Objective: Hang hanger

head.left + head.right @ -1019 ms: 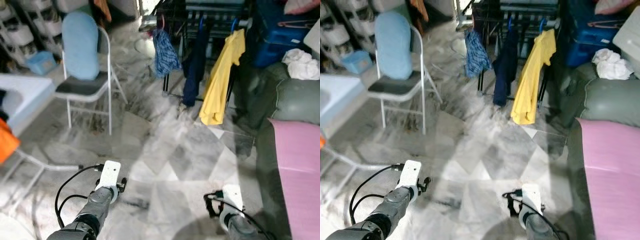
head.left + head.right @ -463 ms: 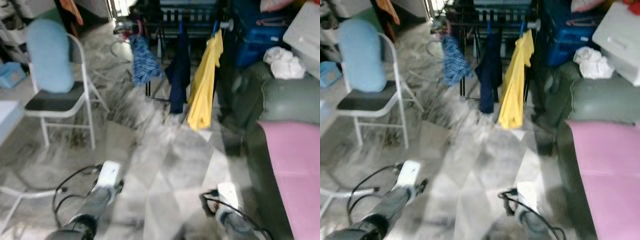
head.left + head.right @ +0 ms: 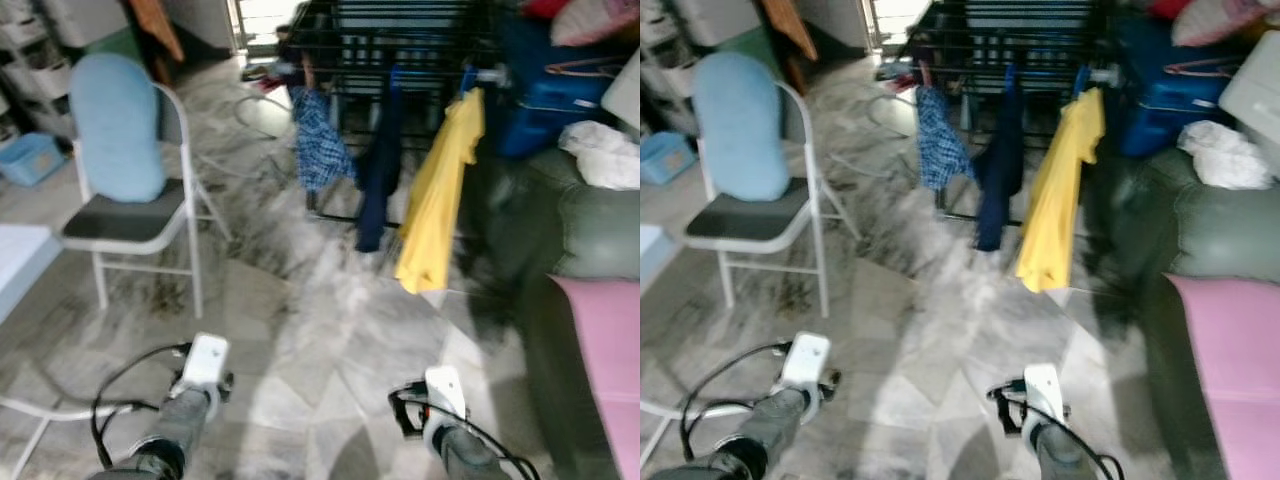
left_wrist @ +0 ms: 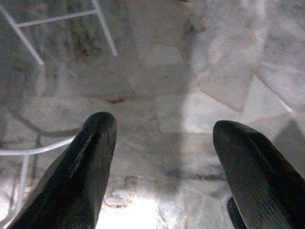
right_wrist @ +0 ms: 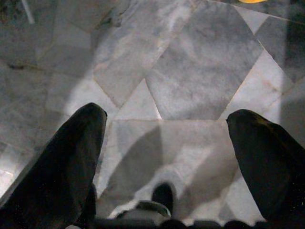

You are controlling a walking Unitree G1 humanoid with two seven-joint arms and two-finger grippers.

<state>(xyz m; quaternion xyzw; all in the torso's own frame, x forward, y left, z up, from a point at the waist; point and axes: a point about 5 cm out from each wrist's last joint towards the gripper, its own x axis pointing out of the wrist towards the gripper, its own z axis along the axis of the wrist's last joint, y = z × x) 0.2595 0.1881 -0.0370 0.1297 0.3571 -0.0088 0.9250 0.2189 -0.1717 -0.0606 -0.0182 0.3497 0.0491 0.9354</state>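
While both your grippers, left gripper (image 4: 162, 143) and right gripper (image 5: 164, 143), hover with jaws released over the marble floor (image 3: 330, 310), hangers (image 3: 468, 78) sit upright on the rack (image 3: 400, 40), upper centre, clothes hanging down.

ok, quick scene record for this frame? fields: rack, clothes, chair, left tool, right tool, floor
rack: black drying rack far ahead, across the floor
clothes: checked cloth, navy garment, yellow shirt hanging from the rack
chair: white folding chair to the left, blue cushion on its back
left tool: open, holding nothing, high over the floor
right tool: open, holding nothing, high over the floor
floor: grey marble tiles
hanger: none in either tool
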